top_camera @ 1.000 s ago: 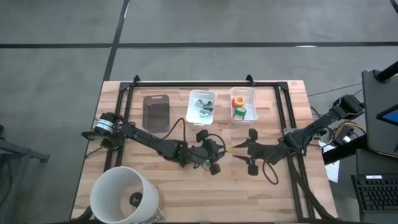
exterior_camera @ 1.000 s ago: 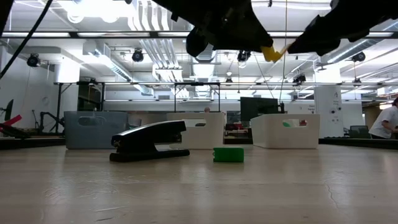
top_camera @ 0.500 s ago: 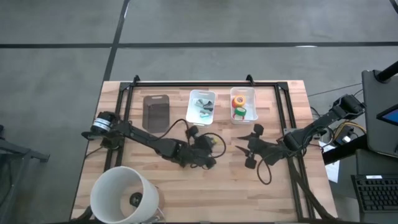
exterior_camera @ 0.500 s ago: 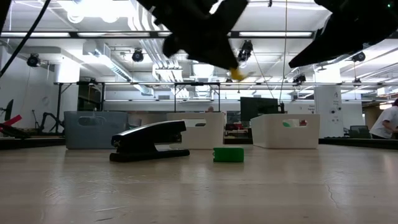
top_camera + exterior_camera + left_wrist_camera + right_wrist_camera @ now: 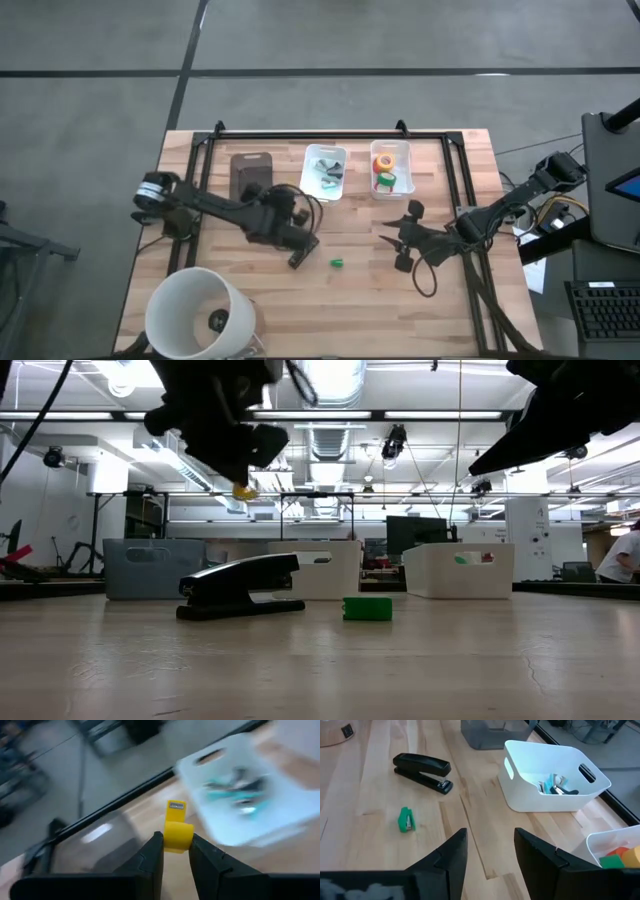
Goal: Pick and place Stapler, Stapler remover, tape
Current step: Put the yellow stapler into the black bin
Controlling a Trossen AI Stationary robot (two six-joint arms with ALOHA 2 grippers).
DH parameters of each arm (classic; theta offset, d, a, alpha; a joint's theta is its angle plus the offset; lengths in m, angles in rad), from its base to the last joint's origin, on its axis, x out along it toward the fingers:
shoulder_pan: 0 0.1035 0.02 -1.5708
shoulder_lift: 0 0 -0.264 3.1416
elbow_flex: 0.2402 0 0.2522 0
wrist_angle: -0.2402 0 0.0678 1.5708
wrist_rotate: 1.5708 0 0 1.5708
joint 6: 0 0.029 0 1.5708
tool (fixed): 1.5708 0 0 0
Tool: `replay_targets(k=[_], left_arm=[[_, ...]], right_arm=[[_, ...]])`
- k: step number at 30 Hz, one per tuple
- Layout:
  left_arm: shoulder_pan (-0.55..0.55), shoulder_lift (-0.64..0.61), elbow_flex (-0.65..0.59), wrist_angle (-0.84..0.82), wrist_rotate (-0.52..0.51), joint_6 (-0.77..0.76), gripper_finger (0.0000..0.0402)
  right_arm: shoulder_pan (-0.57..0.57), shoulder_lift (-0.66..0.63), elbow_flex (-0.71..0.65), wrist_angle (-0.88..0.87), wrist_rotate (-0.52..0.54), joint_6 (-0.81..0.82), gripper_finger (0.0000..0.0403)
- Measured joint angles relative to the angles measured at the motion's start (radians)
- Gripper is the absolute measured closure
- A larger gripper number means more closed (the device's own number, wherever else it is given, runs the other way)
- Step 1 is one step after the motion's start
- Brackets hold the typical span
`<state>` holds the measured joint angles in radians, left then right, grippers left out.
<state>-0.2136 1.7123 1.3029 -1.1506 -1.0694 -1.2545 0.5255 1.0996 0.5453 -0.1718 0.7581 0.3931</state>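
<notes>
My left gripper (image 5: 287,206) hovers above the table between the grey tray and the near white bin, shut on a small yellow staple remover (image 5: 176,832), which also shows in the low view (image 5: 243,491). The black stapler (image 5: 303,254) lies flat on its base on the wood (image 5: 240,586), with a tiny green piece (image 5: 337,263) beside it. Tape rolls, red, orange and green (image 5: 385,172), sit in the right white bin. My right gripper (image 5: 404,241) waits open over the table's right half, touching nothing. My left gripper pinches the yellow staple remover between its two fingers (image 5: 150,855) by its rounded lower part (image 5: 177,839). The end with the silver plate (image 5: 176,806) sticks out past the fingertips. It is lifted clear of the table.
A white bin (image 5: 325,171) holds teal and silver removers (image 5: 552,784). A second white bin (image 5: 391,168) stands to its right, a grey tray (image 5: 252,180) to its left. A large white round tub (image 5: 198,312) sits at the near left corner. A black frame rail (image 5: 330,136) edges the table.
My left gripper, shut on the yellow remover, has swung from the table's middle toward the left and far edge, uncovering the stapler and the green piece. My right gripper has shifted slightly toward the far edge and stayed open. The stapler and the green piece have not moved.
</notes>
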Motion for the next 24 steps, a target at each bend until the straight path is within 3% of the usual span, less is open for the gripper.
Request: replay_targets(k=[3, 12, 24], left_arm=[[0.052, 0.0, -0.011, -0.069, 0.03, -0.034, 0.0319], [0.214, 0.002, -0.107, -0.071, 0.181, 0.011, 0.0319], [0.272, 0.003, -0.182, 0.008, 0.277, 0.053, 0.0318]], right_arm=[[0.0, 0.0, 0.0, 0.0, 0.0, 0.0, 0.025], [0.0, 0.0, -0.002, 0.001, 0.0, -0.003, 0.0259], [0.0, 0.0, -0.011, -0.001, 0.001, 0.0, 0.0274]])
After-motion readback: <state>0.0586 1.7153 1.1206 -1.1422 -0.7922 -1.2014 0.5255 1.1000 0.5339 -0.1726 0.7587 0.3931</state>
